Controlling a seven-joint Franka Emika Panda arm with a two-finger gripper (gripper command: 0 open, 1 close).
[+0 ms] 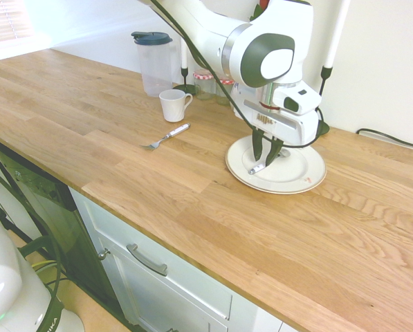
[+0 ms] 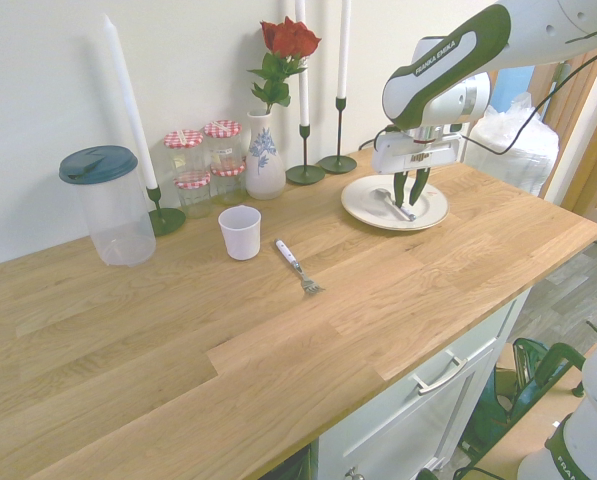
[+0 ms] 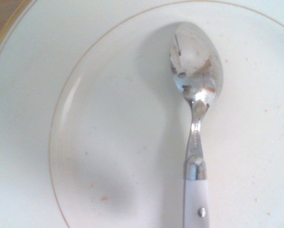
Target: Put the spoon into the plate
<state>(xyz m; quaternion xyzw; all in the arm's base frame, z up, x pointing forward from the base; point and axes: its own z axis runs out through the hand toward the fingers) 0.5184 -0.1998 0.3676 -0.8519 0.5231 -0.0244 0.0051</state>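
Observation:
The cream plate (image 1: 297, 177) (image 2: 359, 205) sits on the wooden counter near the back wall. The spoon (image 1: 257, 167) (image 2: 392, 204) lies flat inside it, its silver bowl and pale handle (image 3: 196, 199) resting on the plate's well (image 3: 108, 142). My gripper (image 1: 264, 158) (image 2: 408, 200) points straight down over the plate, its dark fingertips low on either side of the spoon's handle. The jaws stand slightly apart, open by a narrow gap, and the spoon rests on the plate rather than hanging from them.
A fork (image 1: 166, 137) (image 2: 298, 267) lies on the counter beside a white cup (image 1: 173, 105) (image 2: 240, 232). A lidded plastic pitcher (image 2: 108, 205), jars (image 2: 203, 165), a vase with a rose (image 2: 265, 150) and tall candlesticks (image 2: 338, 100) line the wall behind.

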